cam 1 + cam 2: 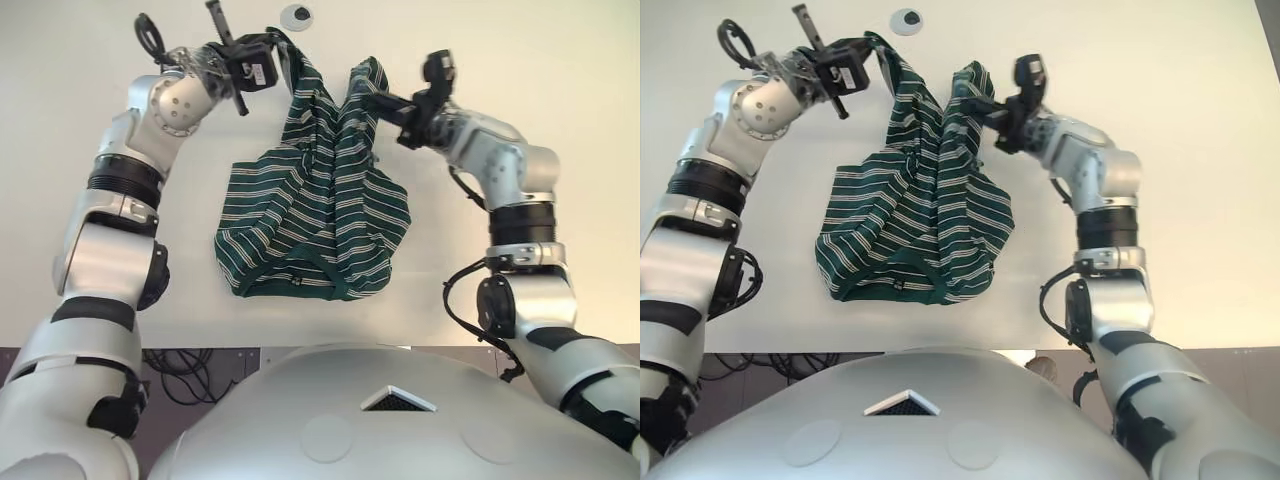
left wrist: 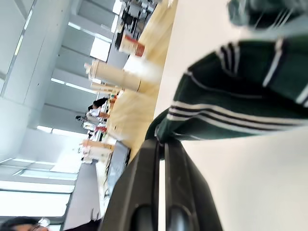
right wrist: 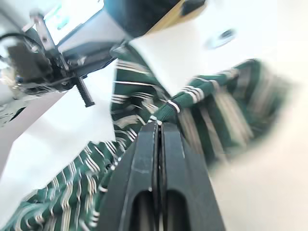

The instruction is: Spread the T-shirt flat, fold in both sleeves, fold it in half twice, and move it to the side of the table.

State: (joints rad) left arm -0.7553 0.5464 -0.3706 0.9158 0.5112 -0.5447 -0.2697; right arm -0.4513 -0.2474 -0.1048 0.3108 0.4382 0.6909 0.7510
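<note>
Nearest the camera lies the bunched collar end of the T-shirt (image 1: 315, 220), dark green with thin white stripes, resting on the white tabletop (image 1: 560, 80) close to its near edge. A rounded opening in the cloth faces that edge. From this heap the cloth rises in two rumpled, twisted bands toward the far side, each gathered to a point where a tool holds it. The left tool (image 1: 272, 46) is clamped on one upper corner, its two black fingers (image 2: 144, 183) pressed together with a fold of striped cloth pinched at their tips. The right tool (image 1: 368, 99) grips the other upper corner the same way, fingers (image 3: 144, 159) closed tight on a narrow striped edge. The two tools sit near each other, the left one a little farther away across the tabletop. A small round disc (image 1: 297, 14) lies on the tabletop just beyond the left tool. Dark cables (image 1: 190, 370) hang below the tabletop's near edge.
</note>
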